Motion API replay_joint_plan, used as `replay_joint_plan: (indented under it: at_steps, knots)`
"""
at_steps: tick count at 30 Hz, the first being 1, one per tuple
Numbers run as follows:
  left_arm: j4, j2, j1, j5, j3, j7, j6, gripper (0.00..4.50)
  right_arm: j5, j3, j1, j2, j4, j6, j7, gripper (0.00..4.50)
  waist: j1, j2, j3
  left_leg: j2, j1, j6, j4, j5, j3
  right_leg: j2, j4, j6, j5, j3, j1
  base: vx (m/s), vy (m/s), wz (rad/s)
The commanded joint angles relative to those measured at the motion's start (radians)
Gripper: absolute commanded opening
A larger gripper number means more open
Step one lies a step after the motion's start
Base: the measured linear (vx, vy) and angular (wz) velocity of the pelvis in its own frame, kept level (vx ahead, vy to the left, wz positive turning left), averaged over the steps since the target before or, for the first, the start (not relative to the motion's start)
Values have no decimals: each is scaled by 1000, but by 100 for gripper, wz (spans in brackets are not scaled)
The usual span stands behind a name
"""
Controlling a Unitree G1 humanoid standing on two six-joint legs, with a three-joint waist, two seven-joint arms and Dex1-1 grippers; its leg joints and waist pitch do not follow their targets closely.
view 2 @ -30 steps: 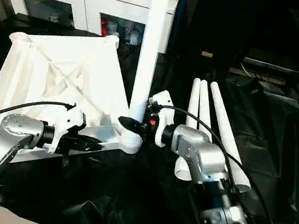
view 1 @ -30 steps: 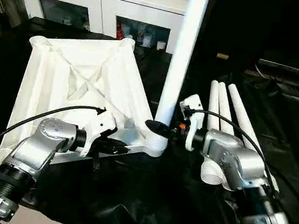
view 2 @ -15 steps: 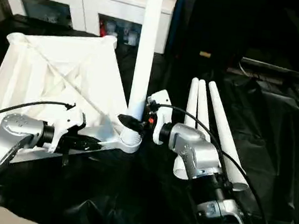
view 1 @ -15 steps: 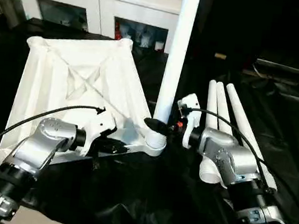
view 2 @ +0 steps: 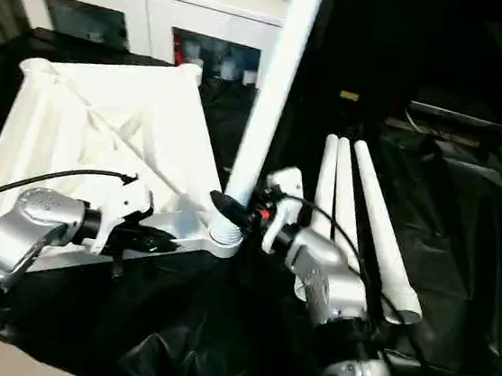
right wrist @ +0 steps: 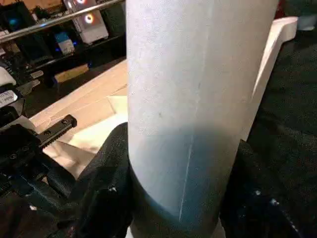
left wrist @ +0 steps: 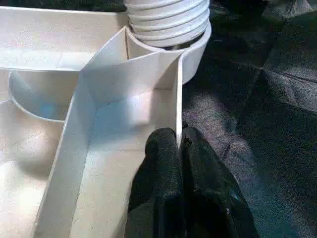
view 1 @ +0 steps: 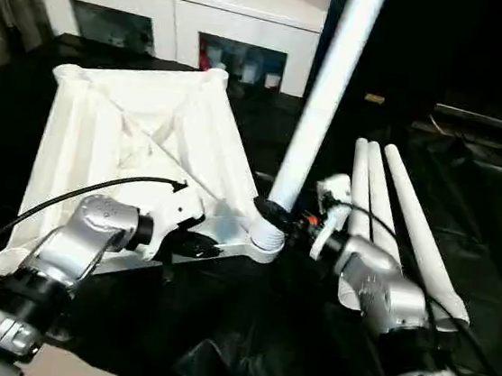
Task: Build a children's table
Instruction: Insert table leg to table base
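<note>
White leg (view 1: 318,114) now leans right, upright a second ago, threaded end at tabletop (view 1: 130,138) corner socket (view 1: 261,240); right gripper (view 1: 277,215) clamped on it, left gripper (left wrist: 178,148) pinching tabletop rib. Three spare legs (view 1: 384,212) beside on black cloth (view 1: 244,332); four legs total

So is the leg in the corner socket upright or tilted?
Tilted. The leg leans to the robot's right from the socket; its threaded end sits in the socket, with the right gripper clamped around its base.
</note>
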State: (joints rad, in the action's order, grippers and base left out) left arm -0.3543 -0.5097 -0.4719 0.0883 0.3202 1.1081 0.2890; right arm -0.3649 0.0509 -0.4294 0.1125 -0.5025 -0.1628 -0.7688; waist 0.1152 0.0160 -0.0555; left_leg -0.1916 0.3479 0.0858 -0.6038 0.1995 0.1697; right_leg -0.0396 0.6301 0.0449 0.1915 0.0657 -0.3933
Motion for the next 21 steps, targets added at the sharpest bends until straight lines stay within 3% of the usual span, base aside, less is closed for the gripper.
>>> replay_joint_plan:
  at_steps: [1,6,12,18,21]
  knots:
    - [-10,-5,-17,-6,3,9,-10,0,63,-4,58,38,-63,25,46,189,-4,-23,62,-40,-10,8,74,203,-14,-101,-92,157,255,-59,45,0,0,0]
    - [-33,5,-24,-22,12,3,-24,0,104,8,107,44,-29,110,55,189,-6,-31,62,-42,-10,5,78,228,-18,-105,-97,142,315,-56,46,0,0,0]
    - [-51,13,-33,-34,16,3,-33,0,109,13,130,42,8,151,56,189,-7,-33,65,-43,-8,-1,79,221,-18,-105,-94,151,275,-58,47,0,0,0]
    - [-67,15,-38,-43,22,-2,-44,0,140,53,129,65,19,140,39,188,-8,-31,60,-42,-10,-1,82,248,-19,-106,-102,134,348,-57,44,0,0,0]
    - [-70,16,-35,-48,23,-3,-50,0,168,90,123,86,30,116,11,188,-9,-25,58,-42,-10,-3,84,257,-20,-108,-107,122,390,-57,45,0,0,0]
